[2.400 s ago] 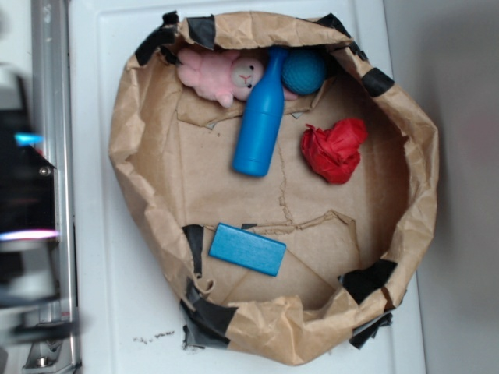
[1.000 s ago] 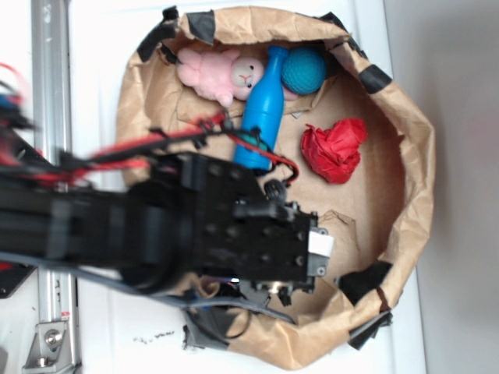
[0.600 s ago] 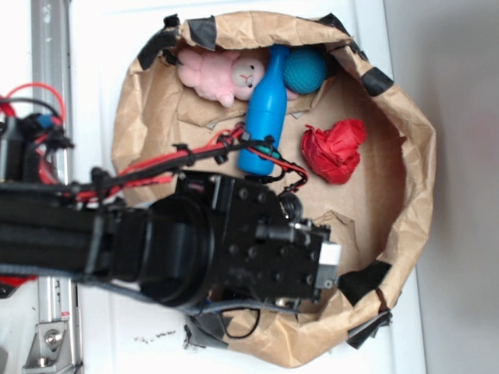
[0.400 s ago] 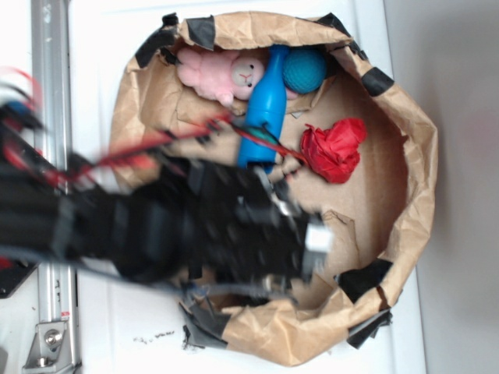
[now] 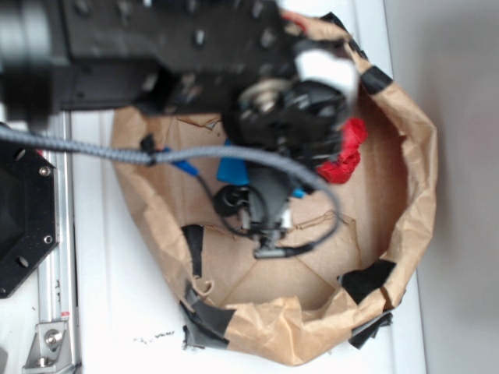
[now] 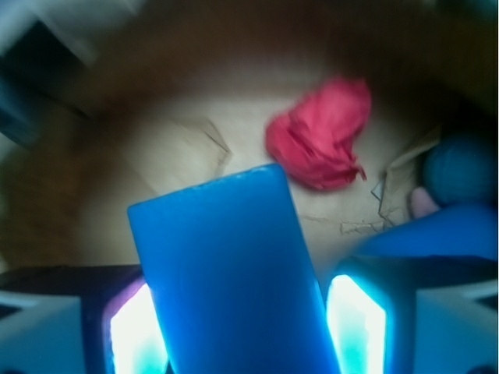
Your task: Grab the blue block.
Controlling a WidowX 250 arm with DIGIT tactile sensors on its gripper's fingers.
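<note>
In the wrist view the blue block (image 6: 234,273), a flat bright-blue slab, fills the space between my gripper's (image 6: 245,339) two glowing pads (image 6: 136,335) and touches both. It hangs above the brown paper floor. In the exterior view the black arm covers the back of the paper bag (image 5: 413,156), and the gripper (image 5: 267,222) is a blurred dark shape under it. The patch of bag floor at the front left where the block lay is bare. Small blue bits show beneath the arm; I cannot tell which thing they belong to.
A red crumpled lump (image 6: 320,144) lies ahead of the gripper, also seen as the red lump (image 5: 343,156) at the arm's right edge. The blue bottle (image 6: 437,234) and the teal ball (image 6: 460,167) are at the right of the wrist view. Bag walls ring the floor. A metal rail (image 5: 47,312) runs along the left.
The arm came in over the block at the bag's front left, then swung toward the back of the bag. The block has left its spot and sits between the pads.
</note>
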